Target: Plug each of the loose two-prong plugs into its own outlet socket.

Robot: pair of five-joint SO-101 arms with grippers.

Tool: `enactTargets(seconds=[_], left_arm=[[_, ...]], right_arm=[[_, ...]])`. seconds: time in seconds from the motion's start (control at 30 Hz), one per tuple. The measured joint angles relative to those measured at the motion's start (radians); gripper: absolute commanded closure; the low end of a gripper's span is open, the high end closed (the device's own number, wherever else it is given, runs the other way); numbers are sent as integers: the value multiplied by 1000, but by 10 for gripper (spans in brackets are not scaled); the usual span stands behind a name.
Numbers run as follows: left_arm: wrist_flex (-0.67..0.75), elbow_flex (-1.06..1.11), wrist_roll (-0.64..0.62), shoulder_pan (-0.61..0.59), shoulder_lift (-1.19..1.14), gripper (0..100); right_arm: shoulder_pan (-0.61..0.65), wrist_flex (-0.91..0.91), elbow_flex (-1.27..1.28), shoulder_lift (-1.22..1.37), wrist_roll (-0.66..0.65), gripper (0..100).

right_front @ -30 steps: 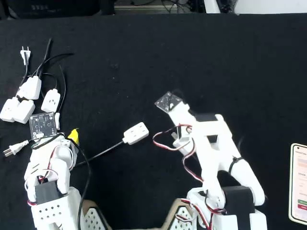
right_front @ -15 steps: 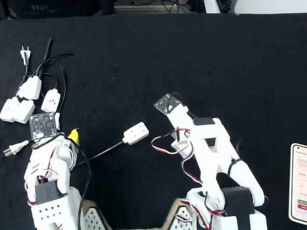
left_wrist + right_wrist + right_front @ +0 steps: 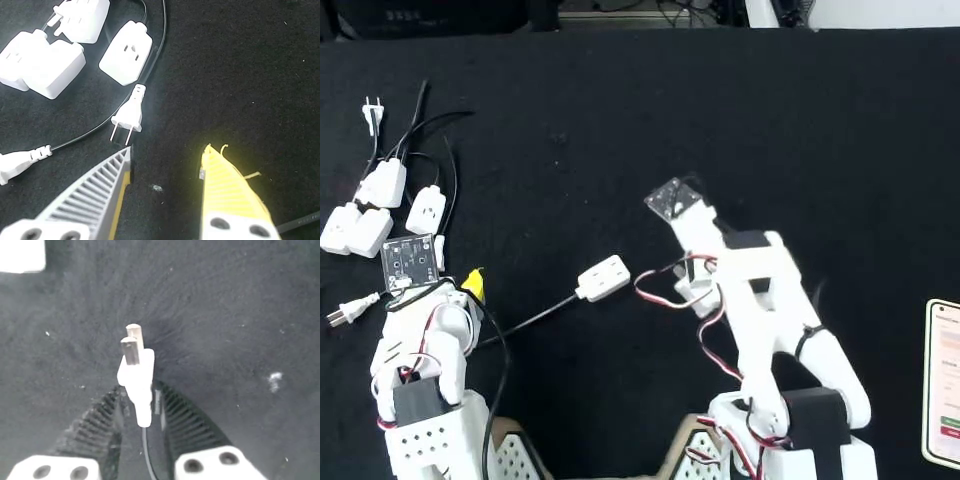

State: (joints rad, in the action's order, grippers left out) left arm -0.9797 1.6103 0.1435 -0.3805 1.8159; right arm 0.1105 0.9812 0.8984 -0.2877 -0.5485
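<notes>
My right gripper (image 3: 137, 390) is shut on a white two-prong plug (image 3: 136, 375), prongs pointing away from the wrist over the black table. From above, that arm's wrist (image 3: 672, 200) hangs right of a lone white outlet socket (image 3: 603, 277) on a black cable. My left gripper (image 3: 167, 150) is open, with a grey finger (image 3: 100, 190) and a yellow finger (image 3: 230, 195). Just beyond its tips lies a loose plug (image 3: 127, 115), and farther off a white socket (image 3: 126, 51). Another plug (image 3: 370, 115) lies at the far left.
Several white sockets (image 3: 365, 210) with black cables cluster at the table's left. A further plug (image 3: 350, 310) lies by the left arm's wrist. A phone (image 3: 945, 380) rests at the right edge. The mat (image 3: 800, 130) behind the right arm is bare black.
The right arm's wrist drifted slightly left, then back right and a little farther from its base, still holding the plug. The left arm has kept still.
</notes>
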Motion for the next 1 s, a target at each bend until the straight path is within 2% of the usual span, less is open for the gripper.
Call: enactTargets(seconds=[0.47,0.63,0.8,1.0], left_arm=[[0,0,0,0,0,770],[0,0,0,0,0,770],[0,0,0,0,0,770],[0,0,0,0,0,770]], right_arm=[[37,-58,-6,132,29,979],[40,-48,-43,158,34,851],[43,-6,-72,158,48,907],[43,0,-72,147,51,901]])
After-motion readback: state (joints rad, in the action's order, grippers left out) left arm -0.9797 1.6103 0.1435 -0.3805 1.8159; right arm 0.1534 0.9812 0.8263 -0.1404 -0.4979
